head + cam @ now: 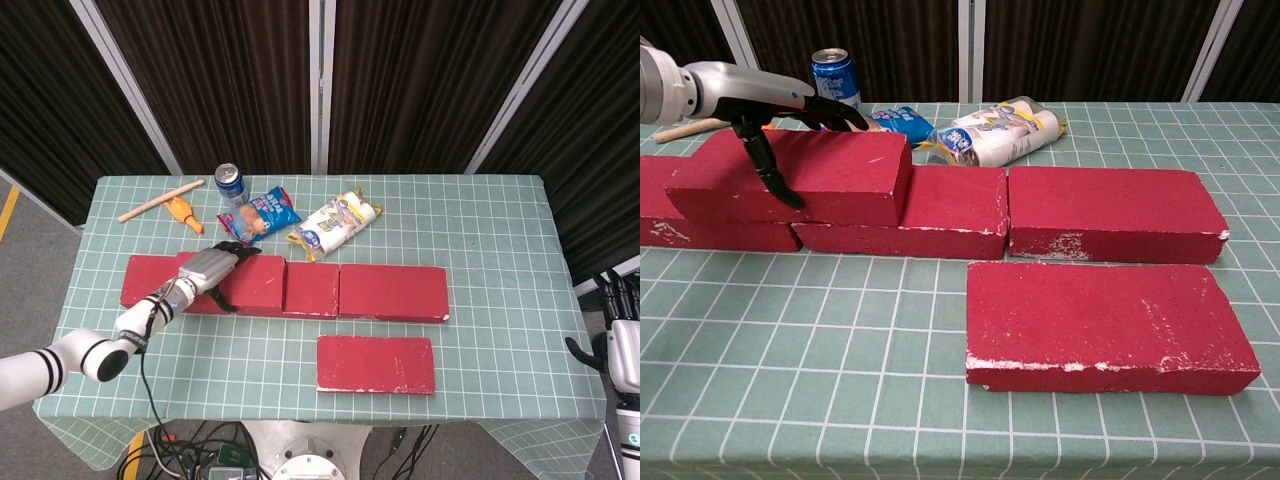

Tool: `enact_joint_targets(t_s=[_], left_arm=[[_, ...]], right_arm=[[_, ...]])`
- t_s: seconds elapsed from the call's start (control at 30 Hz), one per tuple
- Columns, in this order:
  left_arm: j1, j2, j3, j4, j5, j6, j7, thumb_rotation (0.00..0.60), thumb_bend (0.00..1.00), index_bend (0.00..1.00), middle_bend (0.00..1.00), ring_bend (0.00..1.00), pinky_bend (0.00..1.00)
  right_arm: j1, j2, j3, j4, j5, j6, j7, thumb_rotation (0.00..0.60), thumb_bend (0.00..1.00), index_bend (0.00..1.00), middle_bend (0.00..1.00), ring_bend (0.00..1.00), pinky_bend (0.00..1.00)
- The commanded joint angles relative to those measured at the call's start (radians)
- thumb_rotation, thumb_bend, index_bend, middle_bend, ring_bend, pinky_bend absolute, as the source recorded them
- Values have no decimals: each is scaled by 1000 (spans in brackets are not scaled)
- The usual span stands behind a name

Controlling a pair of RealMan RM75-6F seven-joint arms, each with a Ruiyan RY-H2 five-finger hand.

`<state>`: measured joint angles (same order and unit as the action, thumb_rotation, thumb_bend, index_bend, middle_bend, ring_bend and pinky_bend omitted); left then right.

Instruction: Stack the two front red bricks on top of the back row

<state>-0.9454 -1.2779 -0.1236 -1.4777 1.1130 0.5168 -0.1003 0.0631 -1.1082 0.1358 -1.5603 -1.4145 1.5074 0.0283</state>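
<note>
Brick [800, 180] atop back row, left hand [770, 105] gripping.

We note a rectangular table under a green cloth with a white grid [500, 230]. Behind it hang dark pleated curtains [240, 70] divided by pale grey metal posts [318, 80]. Grey floor [40, 290] with a yellow stripe [9, 212]; black cables [190, 440] lie below the table's front edge.

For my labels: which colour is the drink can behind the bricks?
The can is blue with a silver top; the chest view shows it best.
</note>
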Motion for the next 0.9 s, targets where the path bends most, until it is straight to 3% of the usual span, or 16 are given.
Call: enact_joint_targets(t_s=[0.03,0.53,0.9], left_arm=[[-1,-1,0,3,-3,-3,-1,600,41,62,89,0,0],[3,2,-4,-2,17,2,-22,600,40,66,3,0,0],[18,29,-8,-39,22,35,-20,600,41,62,0,0,0]], right_arm=[[0,0,0,0,1,-1,0,600,108,0,0,0,0],[2,-4,0,7,5,-7,3,600,109,0,0,0,0],[1,3,-3,0,-8,0,4,600,108,0,0,0,0]])
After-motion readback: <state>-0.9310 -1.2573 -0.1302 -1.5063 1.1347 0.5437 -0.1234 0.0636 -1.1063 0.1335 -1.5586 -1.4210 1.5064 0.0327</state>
